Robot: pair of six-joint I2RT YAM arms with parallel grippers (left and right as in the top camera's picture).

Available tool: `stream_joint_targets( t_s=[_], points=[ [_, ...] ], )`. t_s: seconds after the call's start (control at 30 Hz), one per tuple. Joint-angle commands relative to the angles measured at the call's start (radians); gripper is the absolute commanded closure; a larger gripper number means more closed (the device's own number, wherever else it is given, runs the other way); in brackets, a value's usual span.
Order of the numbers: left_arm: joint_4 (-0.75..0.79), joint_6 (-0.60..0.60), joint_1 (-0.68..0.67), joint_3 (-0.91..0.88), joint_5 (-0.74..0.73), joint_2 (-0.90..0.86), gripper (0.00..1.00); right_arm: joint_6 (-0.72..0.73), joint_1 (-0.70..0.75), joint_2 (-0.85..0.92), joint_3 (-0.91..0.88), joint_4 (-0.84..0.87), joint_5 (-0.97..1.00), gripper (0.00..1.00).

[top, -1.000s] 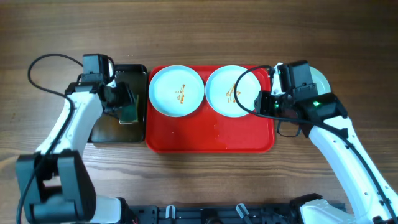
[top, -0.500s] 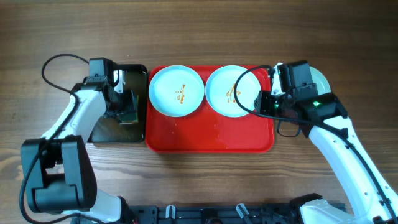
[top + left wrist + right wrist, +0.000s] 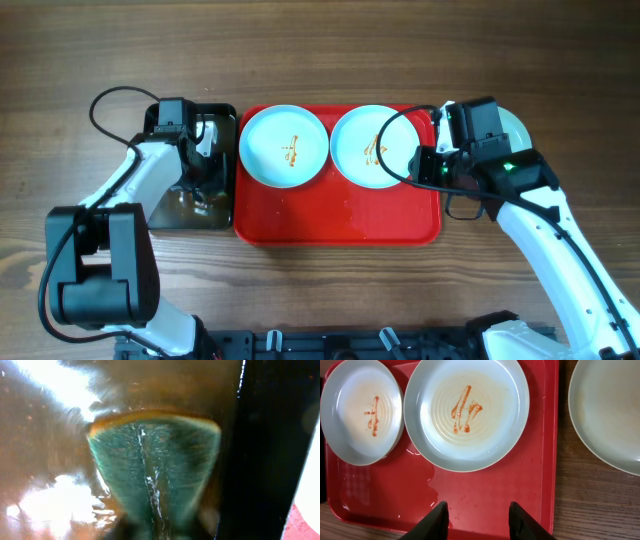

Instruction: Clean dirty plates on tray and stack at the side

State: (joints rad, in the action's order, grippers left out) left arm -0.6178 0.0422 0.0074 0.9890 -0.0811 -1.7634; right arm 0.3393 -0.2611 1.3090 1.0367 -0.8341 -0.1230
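So the left claw is down in the black tray at frame left, right on the wet sponge. I'm guessing it's there to load up for wiping, but I can't tell if it's gripping. The right claw hangs partly open and empty over the red tray mid-frame. Two smeared plates sit on it. A clean-looking third plate is on the table at right, likely the stack spot.

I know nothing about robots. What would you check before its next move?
1. Tool: green sponge under left gripper, filling its camera view: ok.
2. Grip: left gripper's hold on it: cannot tell.
3. Work: left plate and right plate on red tray, both smeared: ok.
4. Helper: right gripper open, empty: ok.
5. Stack spot: third plate on table beside tray, no smear visible: ok.
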Motion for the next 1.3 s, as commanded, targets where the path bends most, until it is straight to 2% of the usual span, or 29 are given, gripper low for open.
stream_joint_targets(
  t_s=[0.0,0.37,0.53,0.67,0.83,0.93,1.1,1.2,1.27],
  points=[
    [-0.002,0.002,-0.006,-0.009,-0.008,-0.011,0.96,0.001,-0.003,0.011,-0.004,-0.002,-0.007,0.6],
    [-0.055,-0.059,-0.003,0.0,-0.009,0.193,0.96,0.001,-0.003,0.012,-0.004,0.004,-0.007,0.61],
    [-0.051,-0.076,-0.003,0.0,-0.009,0.193,0.96,0.002,-0.003,0.024,-0.005,0.152,0.001,0.6],
    [-0.052,-0.081,-0.003,-0.001,-0.012,0.193,0.96,0.029,-0.003,0.188,-0.005,0.258,-0.019,0.59],
    [-0.052,-0.081,-0.003,-0.001,-0.012,0.193,0.96,0.192,0.001,0.383,-0.005,0.293,0.01,0.61],
    [-0.052,-0.081,-0.003,-0.001,-0.012,0.193,0.96,0.257,0.002,0.459,-0.005,0.259,0.023,0.61],
    [-0.052,-0.08,-0.003,-0.001,-0.012,0.193,0.96,0.327,0.002,0.5,-0.005,0.212,0.011,0.68],
    [-0.052,-0.081,-0.003,-0.001,-0.012,0.193,0.96,0.261,0.002,0.486,-0.002,0.208,-0.075,0.78],
    [-0.052,-0.08,-0.003,-0.001,-0.012,0.193,0.96,0.24,0.003,0.434,-0.001,0.2,-0.076,0.78]
  ],
)
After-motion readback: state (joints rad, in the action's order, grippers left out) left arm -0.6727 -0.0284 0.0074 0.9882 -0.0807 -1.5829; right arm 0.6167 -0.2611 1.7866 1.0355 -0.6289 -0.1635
